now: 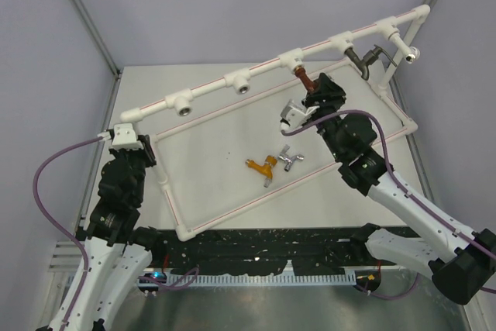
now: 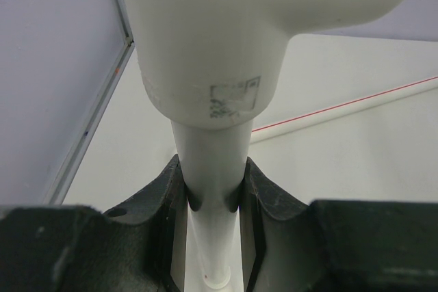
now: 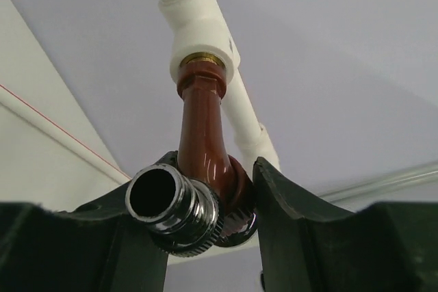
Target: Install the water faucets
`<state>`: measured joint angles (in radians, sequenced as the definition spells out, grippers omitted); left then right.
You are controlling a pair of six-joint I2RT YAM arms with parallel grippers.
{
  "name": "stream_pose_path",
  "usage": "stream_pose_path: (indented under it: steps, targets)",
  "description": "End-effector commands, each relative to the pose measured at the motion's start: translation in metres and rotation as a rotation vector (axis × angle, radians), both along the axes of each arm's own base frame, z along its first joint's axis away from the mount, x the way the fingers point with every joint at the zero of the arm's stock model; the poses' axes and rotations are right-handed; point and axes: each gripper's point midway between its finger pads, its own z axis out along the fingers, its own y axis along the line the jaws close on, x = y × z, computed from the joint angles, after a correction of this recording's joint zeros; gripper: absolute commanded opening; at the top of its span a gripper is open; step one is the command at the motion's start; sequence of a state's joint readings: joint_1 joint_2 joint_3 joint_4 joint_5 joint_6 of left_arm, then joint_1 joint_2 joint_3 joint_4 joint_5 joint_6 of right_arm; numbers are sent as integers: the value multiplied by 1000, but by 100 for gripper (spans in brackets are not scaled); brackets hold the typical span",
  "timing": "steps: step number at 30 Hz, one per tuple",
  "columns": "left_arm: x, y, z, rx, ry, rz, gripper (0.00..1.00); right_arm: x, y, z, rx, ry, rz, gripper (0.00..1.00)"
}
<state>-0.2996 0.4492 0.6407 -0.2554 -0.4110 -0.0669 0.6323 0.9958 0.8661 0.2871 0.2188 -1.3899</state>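
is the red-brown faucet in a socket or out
In: the red-brown faucet sits end-first in the white T-socket, right claw gripping it. Tightness: cannot tell.

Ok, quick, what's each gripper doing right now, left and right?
Left gripper: closed on a tube of the white plastic pipe frame.
Right gripper: closed on the red-brown tap-shaped faucet, its end in a white T-shaped socket.

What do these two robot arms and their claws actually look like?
The left arm and the right arm both have white lower links and chunky black upper joints. A purple cable loops along each one. Each arm ends in two matte black fingers with curved notches on their inner faces, and a small white block sits at the wrist.
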Motion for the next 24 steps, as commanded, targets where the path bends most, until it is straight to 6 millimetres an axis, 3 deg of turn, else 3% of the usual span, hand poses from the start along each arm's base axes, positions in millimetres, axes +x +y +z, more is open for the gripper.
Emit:
stream_pose_path:
  steps: [1,3,4,6,8,14,18,20,24]
  targets:
    - [-2,-18,-15,39,65,-112,0,-9,15,34,726,130,194,13]
    - [-2,-19,-15,39,65,-115,0,-11,22,30,1056,228,295,5]
    - [-2,-19,-15,40,65,-117,0,-15,26,38,1242,259,375,5]
    - [-2,-20,-16,41,68,-118,0,-17,33,37,1503,357,466,5]
    - [-2,-20,-16,38,66,-118,0,-21,30,50,1765,372,588,5]
    - [-2,-20,-15,37,63,-120,0,-10,11,47,2448,393,881,5]
    - [-2,-19,-16,38,66,-116,0,-9,-3,48,2620,334,1021,6]
    - [-2,-19,-16,38,69,-116,0,-11,-6,52,2622,314,1034,14]
    - [-2,-19,-16,41,69,-112,0,-19,-9,52,2493,267,974,46]
